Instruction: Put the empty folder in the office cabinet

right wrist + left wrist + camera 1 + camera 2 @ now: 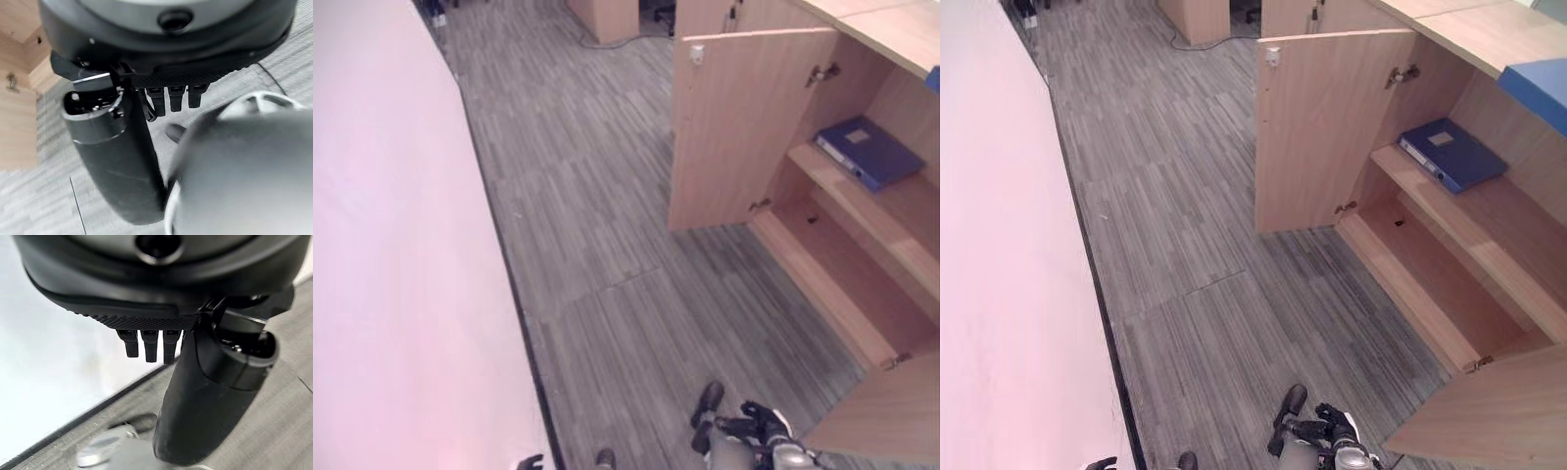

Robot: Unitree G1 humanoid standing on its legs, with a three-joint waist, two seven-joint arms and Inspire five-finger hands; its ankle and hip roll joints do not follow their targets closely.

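A blue folder (869, 152) lies flat on the upper shelf of the open wooden office cabinet (847, 264), at the right of the eye views. The cabinet's far door (744, 127) stands swung out over the floor, and its near door (1489, 411) is open at the lower right. My right hand (759, 426) hangs low over the grey floor in front of the cabinet, well short of the shelf; its fingers (176, 98) are straight and hold nothing. At the bottom edge, next to the white wall, my left hand (149, 345) is open and empty too.
A tall white wall (391, 245) runs along the whole left side. A second blue thing (1538, 93) rests on the cabinet's top. More wooden furniture (607, 18) stands at the far end of the grey striped floor (597, 245).
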